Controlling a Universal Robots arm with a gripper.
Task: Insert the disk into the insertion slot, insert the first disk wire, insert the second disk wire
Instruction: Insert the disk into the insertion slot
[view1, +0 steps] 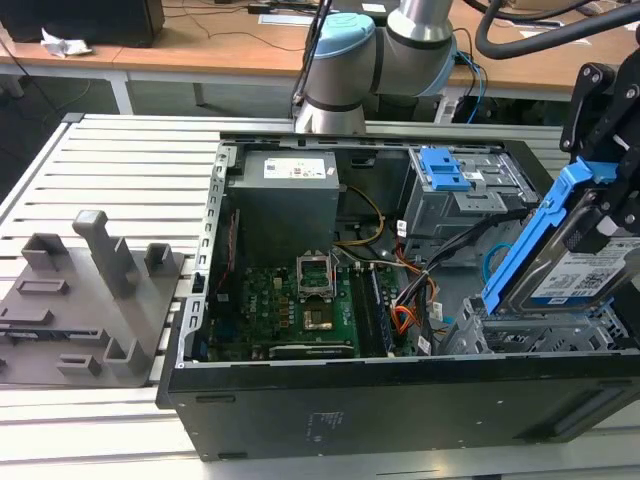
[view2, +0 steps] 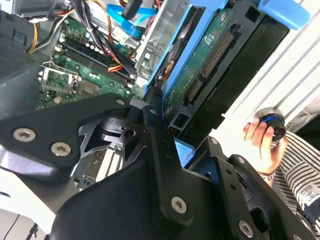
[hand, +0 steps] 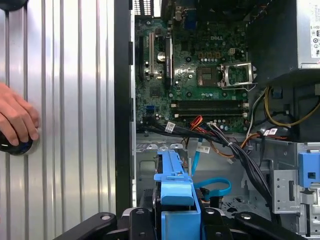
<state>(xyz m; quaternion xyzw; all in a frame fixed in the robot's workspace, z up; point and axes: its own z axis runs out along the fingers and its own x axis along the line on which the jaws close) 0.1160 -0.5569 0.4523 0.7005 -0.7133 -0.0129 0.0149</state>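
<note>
1. One black computer case (view1: 400, 400) lies open on the slatted bench (view1: 120, 160), its solid wall along the bench's near edge.
2. Just behind that wall, in the case's near corner at the exterior view's right: the insertion slot (view1: 540, 335), a perforated silver cage.
3. Over the slot, the disk (view1: 580, 265), tilted steeply, blue carrier edge uppermost. Its low end sits at the cage top; contact cannot be told.
4. The gripper (view1: 608, 205) is clamped on the disk; in the second wrist view the green board side (view2: 210, 55) faces the camera.
5. Beside the case on the bench slats, a person's hand (hand: 17, 120) rests on a dark round knob (view2: 272, 125).
6. Near the bench's edge at the exterior view's left: grey fixture (view1: 90, 300).
7. Mid-case: motherboard (view1: 300, 300), loose cables (view1: 420, 290).
8. Far side of the case: taller grey cage (view1: 455, 215) with blue clip (view1: 445, 168), power supply (view1: 285, 200).
9. Beyond the case's far edge: arm base (view1: 350, 60).
</note>
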